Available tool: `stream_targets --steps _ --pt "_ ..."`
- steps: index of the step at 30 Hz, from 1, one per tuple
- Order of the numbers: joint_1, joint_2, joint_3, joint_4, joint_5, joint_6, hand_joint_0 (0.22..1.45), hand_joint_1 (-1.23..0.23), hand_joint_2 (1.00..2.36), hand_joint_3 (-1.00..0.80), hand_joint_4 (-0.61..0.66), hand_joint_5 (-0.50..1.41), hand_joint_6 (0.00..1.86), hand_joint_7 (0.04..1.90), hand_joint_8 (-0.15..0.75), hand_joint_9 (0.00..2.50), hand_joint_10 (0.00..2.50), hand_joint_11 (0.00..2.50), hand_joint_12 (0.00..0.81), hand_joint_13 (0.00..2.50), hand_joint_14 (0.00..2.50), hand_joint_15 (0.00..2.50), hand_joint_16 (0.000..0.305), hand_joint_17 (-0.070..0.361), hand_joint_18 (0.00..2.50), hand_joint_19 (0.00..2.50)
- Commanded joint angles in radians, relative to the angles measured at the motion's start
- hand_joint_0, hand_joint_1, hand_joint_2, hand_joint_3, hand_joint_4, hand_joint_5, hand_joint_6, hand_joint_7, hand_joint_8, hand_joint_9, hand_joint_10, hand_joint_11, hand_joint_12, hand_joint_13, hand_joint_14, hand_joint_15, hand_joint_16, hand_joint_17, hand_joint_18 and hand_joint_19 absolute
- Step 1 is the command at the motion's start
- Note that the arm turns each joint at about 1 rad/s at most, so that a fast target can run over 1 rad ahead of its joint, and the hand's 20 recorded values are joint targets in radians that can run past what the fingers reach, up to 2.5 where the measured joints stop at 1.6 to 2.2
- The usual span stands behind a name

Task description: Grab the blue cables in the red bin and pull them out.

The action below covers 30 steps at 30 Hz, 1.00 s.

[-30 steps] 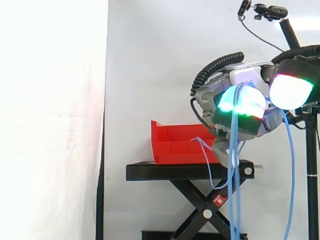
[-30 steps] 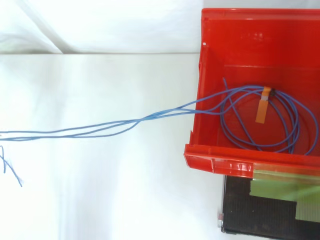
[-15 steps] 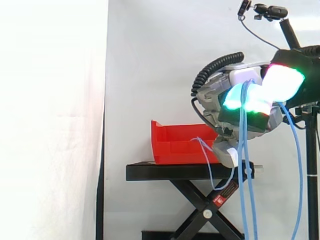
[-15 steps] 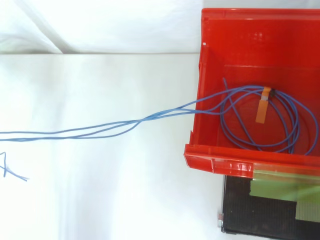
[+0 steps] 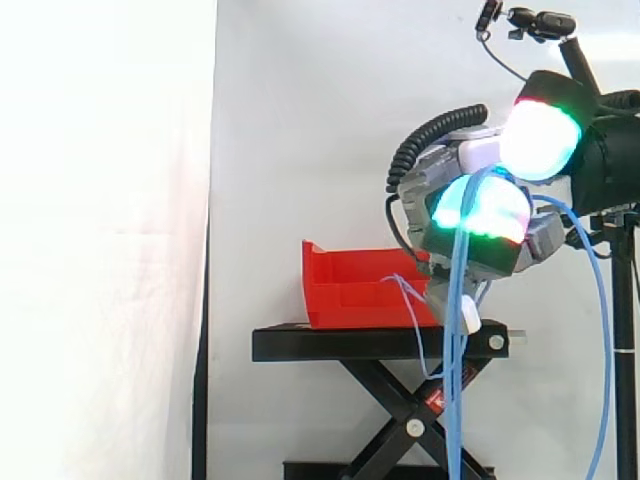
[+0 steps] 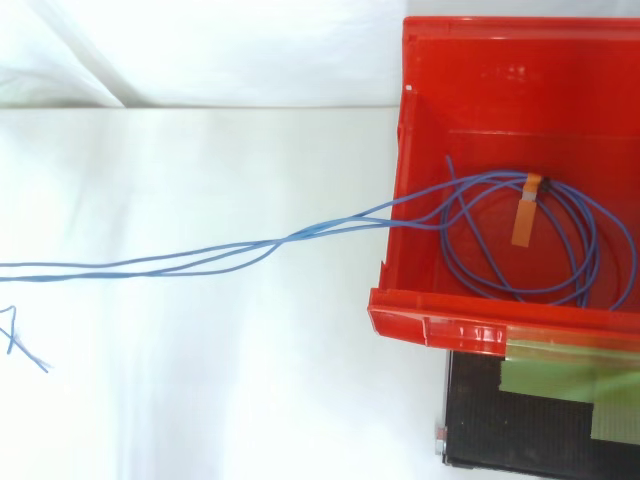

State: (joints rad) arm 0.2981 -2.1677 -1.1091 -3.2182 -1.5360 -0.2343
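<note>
Hand (image 5: 497, 250): beside the red bin (image 5: 345, 295), fingers curled round blue cables (image 6: 300, 234).
Blue cables: partly coiled inside the red bin, trailing over its wall.

Site, as I log it from my remote console: robotics test lab. Evidence:
- plain white curtain backdrop (image 5: 300, 120)
- black metal scissor-lift stand (image 5: 340, 345) bearing a red plastic open-fronted bin (image 5: 345, 290)
- small black camera on a black pole (image 5: 545, 22)
- multi-fingered robot hand with glowing pads (image 5: 478, 212), clasping thin blue cables (image 5: 457, 320)
</note>
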Motion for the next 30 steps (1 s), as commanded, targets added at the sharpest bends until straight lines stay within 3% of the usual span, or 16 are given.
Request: stream_targets --steps 1,7,17,23,30 --pt "-0.004 0.000 0.000 0.000 -0.001 0.000 0.78 -0.80 1.00 -1.00 0.27 0.53 0.58 0.57 0.314 0.69 1.38 1.19 0.343 1.03 1.06 1.20 0.039 0.088 0.62 0.88" --pt "-0.002 0.000 0.000 0.001 -0.001 0.000 0.73 -0.74 1.00 -1.00 0.29 0.55 0.51 0.60 0.339 0.71 1.36 1.16 0.356 1.03 1.05 1.18 0.042 0.094 0.62 0.87" --pt "-0.002 0.000 0.000 0.001 -0.001 0.000 0.68 -0.66 1.00 -1.00 0.31 0.63 0.75 0.56 0.355 0.86 1.31 1.21 0.380 1.10 1.07 1.16 0.044 0.100 0.67 0.85" --pt "-0.002 0.000 0.000 0.001 0.000 0.000 0.68 -0.67 1.00 -1.00 0.30 0.69 0.79 0.55 0.337 0.93 1.27 1.24 0.376 1.15 1.04 1.17 0.043 0.098 0.70 0.85" --pt "-0.002 0.000 0.000 0.000 0.000 0.000 0.77 -0.80 1.00 -1.00 0.27 0.69 0.78 0.58 0.305 0.96 1.20 1.33 0.338 1.16 0.91 1.28 0.038 0.085 0.67 0.87"
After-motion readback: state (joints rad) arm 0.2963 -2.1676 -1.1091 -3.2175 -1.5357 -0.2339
